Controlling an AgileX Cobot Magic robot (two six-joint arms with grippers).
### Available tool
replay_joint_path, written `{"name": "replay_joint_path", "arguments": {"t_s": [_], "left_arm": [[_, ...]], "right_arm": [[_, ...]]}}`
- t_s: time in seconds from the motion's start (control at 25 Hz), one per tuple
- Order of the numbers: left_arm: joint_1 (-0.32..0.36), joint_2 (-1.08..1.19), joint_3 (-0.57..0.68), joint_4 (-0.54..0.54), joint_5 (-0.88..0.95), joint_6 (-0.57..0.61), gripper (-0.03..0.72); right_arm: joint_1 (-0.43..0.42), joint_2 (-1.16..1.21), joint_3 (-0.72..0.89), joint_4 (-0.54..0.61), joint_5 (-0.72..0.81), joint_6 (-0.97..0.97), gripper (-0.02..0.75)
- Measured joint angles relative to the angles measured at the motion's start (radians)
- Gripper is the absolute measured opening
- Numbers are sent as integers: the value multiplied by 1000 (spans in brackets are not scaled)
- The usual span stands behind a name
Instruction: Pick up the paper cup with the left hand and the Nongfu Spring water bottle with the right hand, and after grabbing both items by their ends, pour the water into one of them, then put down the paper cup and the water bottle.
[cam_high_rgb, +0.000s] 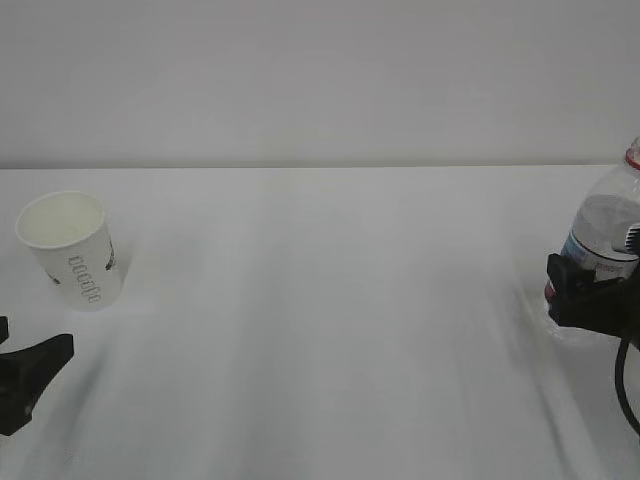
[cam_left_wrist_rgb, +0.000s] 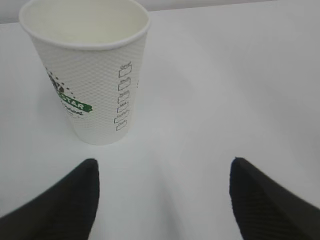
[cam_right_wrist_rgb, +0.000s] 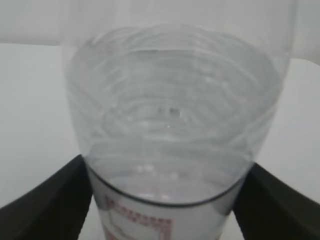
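The worktop (cam_high_rgb: 330, 330) carries the bottle (cam_high_rgb: 600, 240) at far right, standing between the wide-open jaws of the right gripper (cam_right_wrist_rgb: 165, 200), placed for a grasp not yet closed. The cup (cam_left_wrist_rgb: 90, 70) stands upright at far left, just ahead of the open, empty left gripper (cam_left_wrist_rgb: 162, 200), offset leftward. Nothing obstructs either approach.

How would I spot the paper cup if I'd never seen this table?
Start with the white table and look to its far left side. There stands the paper cup, upright and open-topped, just beyond the black left hand. Unlike the taller clear bottle far right, it is short, white and printed.
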Motion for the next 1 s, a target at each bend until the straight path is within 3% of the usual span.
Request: {"name": "replay_joint_path", "arguments": {"t_s": [0.64, 1.0], "left_arm": [[0, 0, 0, 7, 0, 0, 589], [0, 0, 0, 7, 0, 0, 588]], "right_arm": [[0, 67, -88, 10, -1, -9, 627], [0, 67, -90, 20, -1, -48, 535]]}}
